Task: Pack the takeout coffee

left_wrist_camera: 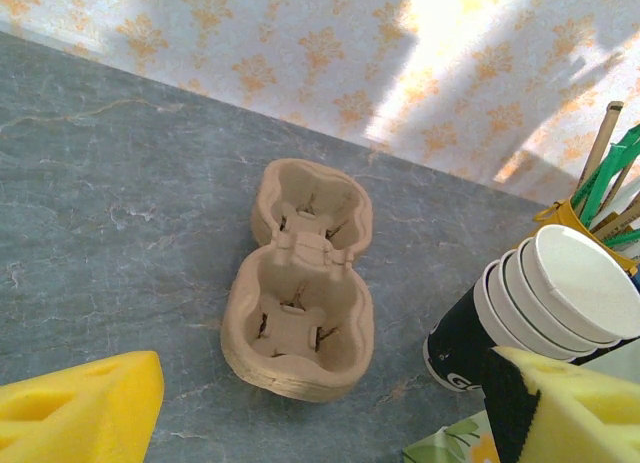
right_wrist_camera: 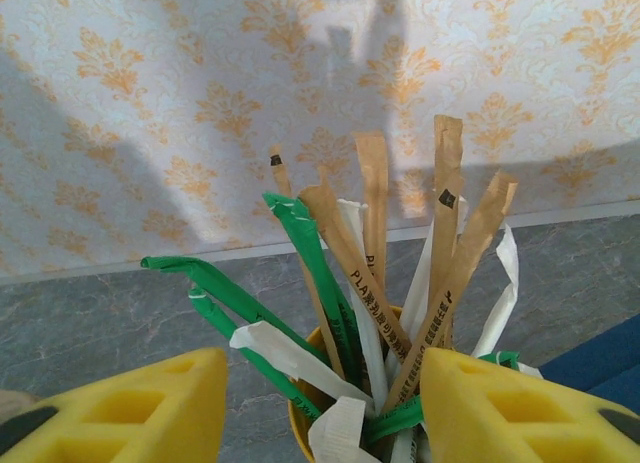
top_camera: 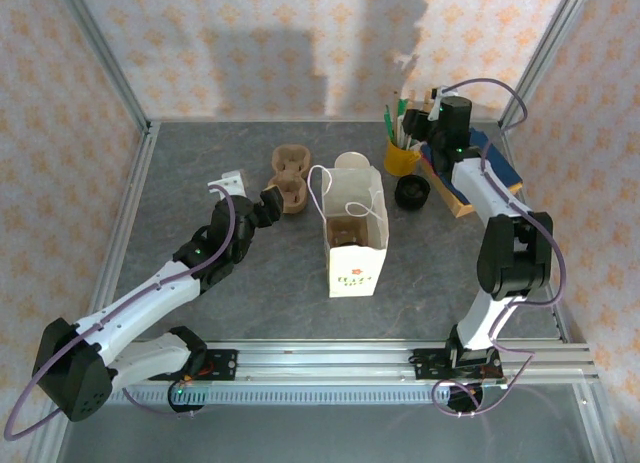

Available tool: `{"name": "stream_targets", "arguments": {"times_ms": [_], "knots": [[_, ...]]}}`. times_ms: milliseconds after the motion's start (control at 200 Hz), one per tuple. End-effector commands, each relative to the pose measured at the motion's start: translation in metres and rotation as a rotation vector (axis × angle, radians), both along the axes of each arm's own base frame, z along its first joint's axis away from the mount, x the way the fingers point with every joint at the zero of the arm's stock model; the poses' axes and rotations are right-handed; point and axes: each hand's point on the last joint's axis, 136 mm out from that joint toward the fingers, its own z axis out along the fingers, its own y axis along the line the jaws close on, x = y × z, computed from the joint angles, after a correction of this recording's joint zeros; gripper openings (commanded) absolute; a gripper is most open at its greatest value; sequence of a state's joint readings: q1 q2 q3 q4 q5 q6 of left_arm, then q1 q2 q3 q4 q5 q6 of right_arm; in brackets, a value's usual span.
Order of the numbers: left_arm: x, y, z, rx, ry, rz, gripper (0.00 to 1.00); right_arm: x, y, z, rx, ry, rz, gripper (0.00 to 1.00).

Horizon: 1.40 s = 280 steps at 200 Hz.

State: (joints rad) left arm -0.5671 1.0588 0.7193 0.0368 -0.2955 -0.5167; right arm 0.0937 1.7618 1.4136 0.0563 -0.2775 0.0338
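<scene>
Grey marbled table (top_camera: 190,173), walled by patterned paper, carries all items. A white paper bag (top_camera: 355,258) stands upright at centre with its mouth open, ready for loading from above. The takeout coffee (top_camera: 412,191), black lid upward, stands on the table to the right of the bag, just beside the yellow cup (top_camera: 402,160) of sticks and straws. It is not yet packed. The right gripper (top_camera: 432,121) hangs over that yellow cup, fingers apart with the sticks (right_wrist_camera: 372,233) between them and no contact visible, probably to pick one. The left gripper (top_camera: 268,205) sits near the pulp carriers (left_wrist_camera: 300,283), fingers wide apart, holding nothing.

The top view gives the overall layout and the coffee's position. The left wrist view adds the carriers' empty sockets and the nested stack of white cups (left_wrist_camera: 560,288) beside them. The right wrist view separates the brown sticks from the green and white wrapped straws.
</scene>
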Motion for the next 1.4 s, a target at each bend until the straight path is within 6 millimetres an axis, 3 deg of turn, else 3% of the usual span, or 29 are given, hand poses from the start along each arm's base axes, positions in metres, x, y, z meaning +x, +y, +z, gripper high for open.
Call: {"name": "stream_targets", "arguments": {"times_ms": [0,245,556,836,976,1121,1396], "knots": [[0.001,0.004,0.018,-0.029,-0.043,0.015,0.85,0.008,-0.011,0.007,0.018,-0.002,-0.032,0.48],[0.001,0.004,0.017,-0.021,-0.039,0.016,0.85,0.014,-0.005,0.006,0.061,0.011,0.021,0.38],[-0.001,0.006,0.019,-0.024,-0.043,0.02,0.84,0.018,0.003,-0.002,0.09,0.043,0.061,0.36],[-0.003,0.006,0.019,-0.027,-0.047,0.017,0.84,0.019,0.004,0.002,0.09,0.046,0.072,0.12],[-0.003,0.007,0.019,-0.031,-0.048,0.018,0.84,0.014,0.005,0.019,0.087,0.015,0.086,0.0],[-0.005,0.009,0.021,-0.035,-0.056,0.024,0.84,0.005,0.009,0.044,0.086,-0.029,0.113,0.0],[-0.007,0.01,0.023,-0.037,-0.064,0.023,0.84,-0.035,0.02,0.128,0.101,-0.171,0.202,0.0]]}}
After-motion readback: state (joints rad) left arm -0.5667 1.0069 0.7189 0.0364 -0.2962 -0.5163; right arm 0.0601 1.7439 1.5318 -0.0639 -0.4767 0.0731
